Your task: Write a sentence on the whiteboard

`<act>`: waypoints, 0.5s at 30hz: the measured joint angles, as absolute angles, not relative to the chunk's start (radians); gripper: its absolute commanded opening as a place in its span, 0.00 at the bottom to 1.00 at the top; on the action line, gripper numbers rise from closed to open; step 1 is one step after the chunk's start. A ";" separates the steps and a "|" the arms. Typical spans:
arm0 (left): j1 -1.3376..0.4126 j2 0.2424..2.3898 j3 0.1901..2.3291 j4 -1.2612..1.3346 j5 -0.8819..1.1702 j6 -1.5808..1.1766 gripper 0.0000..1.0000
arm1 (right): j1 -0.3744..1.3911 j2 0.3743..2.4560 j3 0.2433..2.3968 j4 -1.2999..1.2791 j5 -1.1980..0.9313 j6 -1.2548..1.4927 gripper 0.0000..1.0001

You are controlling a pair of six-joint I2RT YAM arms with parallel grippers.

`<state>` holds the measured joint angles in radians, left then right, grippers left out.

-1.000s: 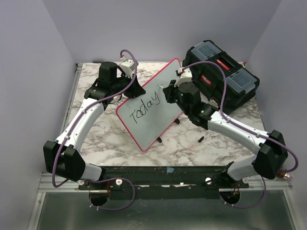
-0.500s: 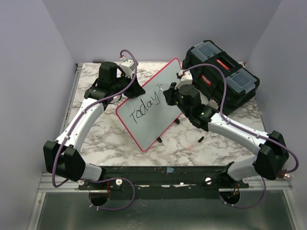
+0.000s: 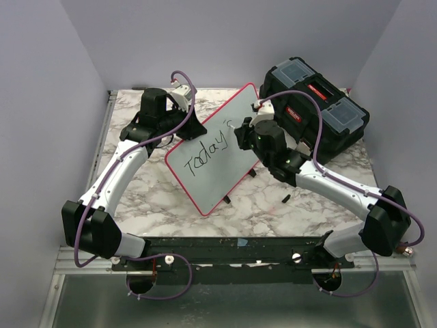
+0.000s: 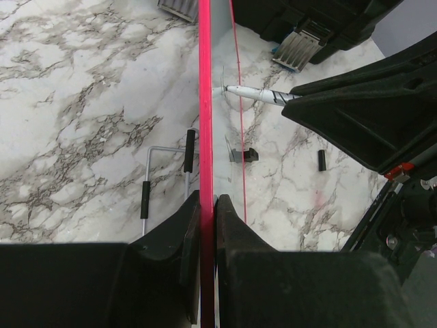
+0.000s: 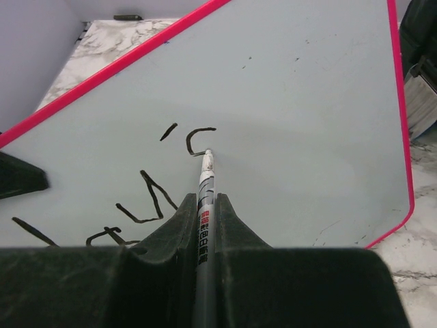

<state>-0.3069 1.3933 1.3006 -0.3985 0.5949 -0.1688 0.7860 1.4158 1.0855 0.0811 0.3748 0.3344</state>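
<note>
while the left claw (image 4: 207, 203) pinches the whiteboard (image 3: 213, 186) by its left rim near the middle of the worktop (image 3: 153, 198), the sentence (image 3: 205, 152) reads only "today's"; the right claw (image 5: 205, 201) clamps a marker (image 5: 205, 179), tip touching the board.

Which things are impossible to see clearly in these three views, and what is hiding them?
Top view: all but the marker's small white tip is hidden by the right fingers, so tip contact with the whiteboard is unclear.
Left wrist view: the whiteboard stands edge-on between the left fingers; the sentence is unreadable.
Right wrist view: the right fingers cover the first letters; the marker's print is too small.
</note>
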 measured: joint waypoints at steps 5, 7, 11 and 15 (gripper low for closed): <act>-0.307 1.393 1.301 -0.398 0.595 -0.169 0.00 | 0.778 1.425 1.086 0.081 0.386 0.323 0.01; -0.307 1.393 1.301 -0.398 0.595 -0.169 0.00 | 0.776 1.427 1.086 0.081 0.392 0.321 0.01; -0.307 1.393 1.301 -0.398 0.596 -0.169 0.00 | 0.772 1.427 1.085 0.080 0.395 0.321 0.01; -0.307 1.393 1.301 -0.398 0.596 -0.169 0.00 | 0.771 1.427 1.081 0.081 0.395 0.323 0.01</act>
